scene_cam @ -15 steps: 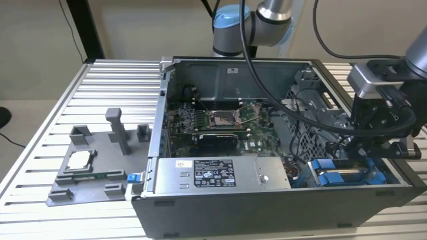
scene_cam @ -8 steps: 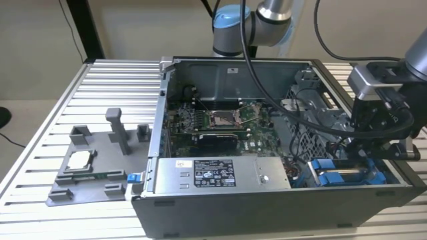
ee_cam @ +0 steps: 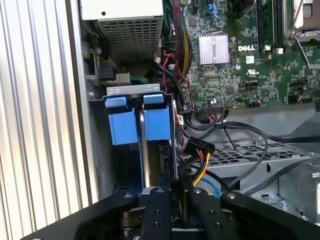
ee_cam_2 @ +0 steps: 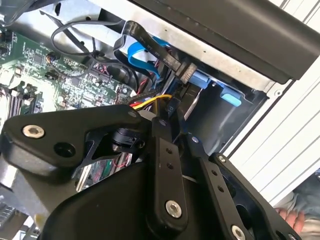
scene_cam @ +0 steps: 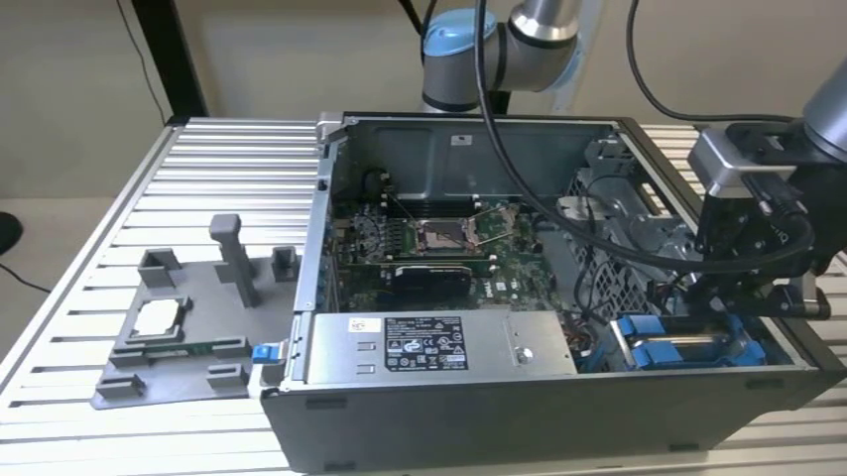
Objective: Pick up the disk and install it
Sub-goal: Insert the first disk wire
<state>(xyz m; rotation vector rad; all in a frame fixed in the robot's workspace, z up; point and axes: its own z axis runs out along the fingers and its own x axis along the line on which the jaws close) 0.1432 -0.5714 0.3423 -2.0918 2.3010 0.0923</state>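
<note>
The disk point(scene_cam: 681, 347) sits in the drive bay at the front corner of the open computer case point(scene_cam: 397, 416), on the exterior view's right, its blue carrier bracket showing. In the first wrist view the disk's blue tabs point(ee_cam: 135, 125) stand at the far end of the bay. My gripper point(scene_cam: 748, 312) hangs low over the bay's other end. In both wrist views its black fingers point(ee_cam: 159, 205) point(ee_cam_2: 165, 165) run close together, and the gripper point(ee_cam: 176, 189) point(ee_cam_2: 165, 121) looks shut on the disk's near edge. The contact itself is hidden.
A grey power supply box point(scene_cam: 437, 342) lies beside the bay and the green motherboard point(scene_cam: 423, 238) behind it. Loose cables point(ee_cam: 200, 150) crowd the bay. On the exterior view's left a grey fixture point(scene_cam: 198, 372) holds a small silver chip point(scene_cam: 159, 317). A person's hand point(ee_cam_2: 295, 220) shows near the table.
</note>
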